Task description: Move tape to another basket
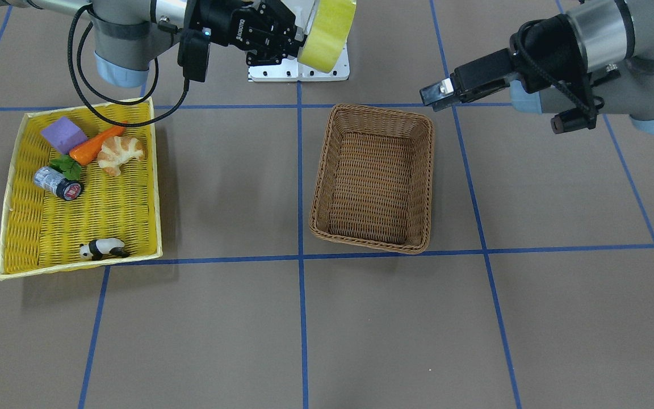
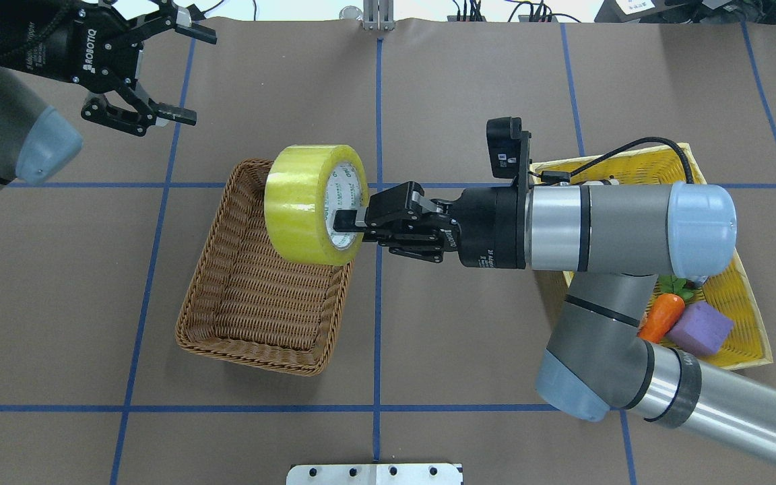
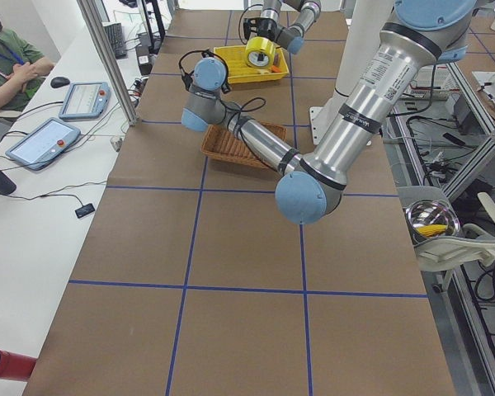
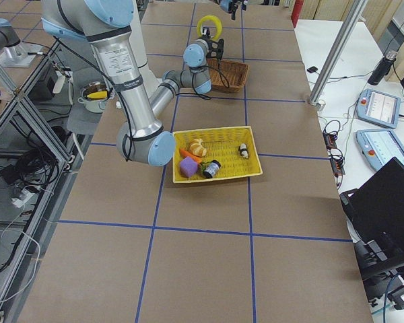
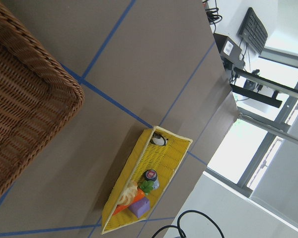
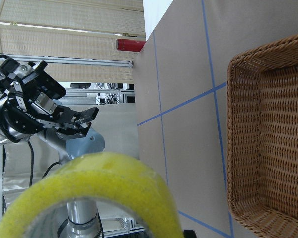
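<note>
One gripper is loaded — the right gripper [image 2: 347, 228], clamped on the wide yellow-green tape roll [image 2: 297, 202], holds it aloft at the right-hand rim of the brown woven wicker basket [image 2: 253, 351], its floor down-left; the left gripper [image 2: 192, 75] gapes empty.

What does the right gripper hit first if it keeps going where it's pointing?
Likely nothing nearby. The right gripper, shut on the tape, points level, above the basket, toward the robot's left. The left gripper looks off that line; depth unclear.

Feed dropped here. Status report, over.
Right claw shut on yellow-green tape roll, aloft near brown wicker basket. Left claw open, empty. Nothing blocking the basket.
</note>
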You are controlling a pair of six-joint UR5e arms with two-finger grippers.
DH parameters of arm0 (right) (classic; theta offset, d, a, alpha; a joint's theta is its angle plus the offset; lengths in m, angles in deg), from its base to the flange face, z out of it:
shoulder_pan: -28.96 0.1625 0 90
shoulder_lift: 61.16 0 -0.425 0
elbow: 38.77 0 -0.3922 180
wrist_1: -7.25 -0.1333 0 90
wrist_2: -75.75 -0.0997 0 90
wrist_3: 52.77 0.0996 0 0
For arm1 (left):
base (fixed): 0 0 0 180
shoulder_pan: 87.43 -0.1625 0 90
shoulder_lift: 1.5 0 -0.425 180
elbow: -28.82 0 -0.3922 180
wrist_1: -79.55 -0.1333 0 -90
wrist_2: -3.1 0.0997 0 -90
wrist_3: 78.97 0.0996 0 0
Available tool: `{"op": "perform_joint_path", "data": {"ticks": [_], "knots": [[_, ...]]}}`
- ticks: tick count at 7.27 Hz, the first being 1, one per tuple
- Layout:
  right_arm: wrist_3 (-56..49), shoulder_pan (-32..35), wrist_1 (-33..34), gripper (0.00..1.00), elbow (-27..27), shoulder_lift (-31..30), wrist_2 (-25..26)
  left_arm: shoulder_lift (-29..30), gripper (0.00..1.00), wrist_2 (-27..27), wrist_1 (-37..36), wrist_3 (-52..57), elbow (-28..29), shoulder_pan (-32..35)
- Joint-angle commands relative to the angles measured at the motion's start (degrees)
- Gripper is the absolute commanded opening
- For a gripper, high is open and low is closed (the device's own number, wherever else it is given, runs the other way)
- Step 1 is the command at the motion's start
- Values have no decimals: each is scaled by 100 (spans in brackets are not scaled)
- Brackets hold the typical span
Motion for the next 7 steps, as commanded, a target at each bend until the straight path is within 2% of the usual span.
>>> {"op": "perform_joint_path", "data": {"ticks": [1,2,3,5,7], "knots": [[-15,-10,0,0,14,122,0,-110,98,785,888,-253,12,-130],[-49,-10,9,0,14,122,0,-276,98,1512,1736,-291,134,-339],[-59,-10,9,0,14,122,0,-374,98,1798,2284,-282,283,-568],[-67,-10,9,0,14,157,-8,-392,98,2351,2928,-308,407,-893],[-67,-53,17,0,14,202,-9,-384,98,2835,3106,-779,329,-1140]]}}
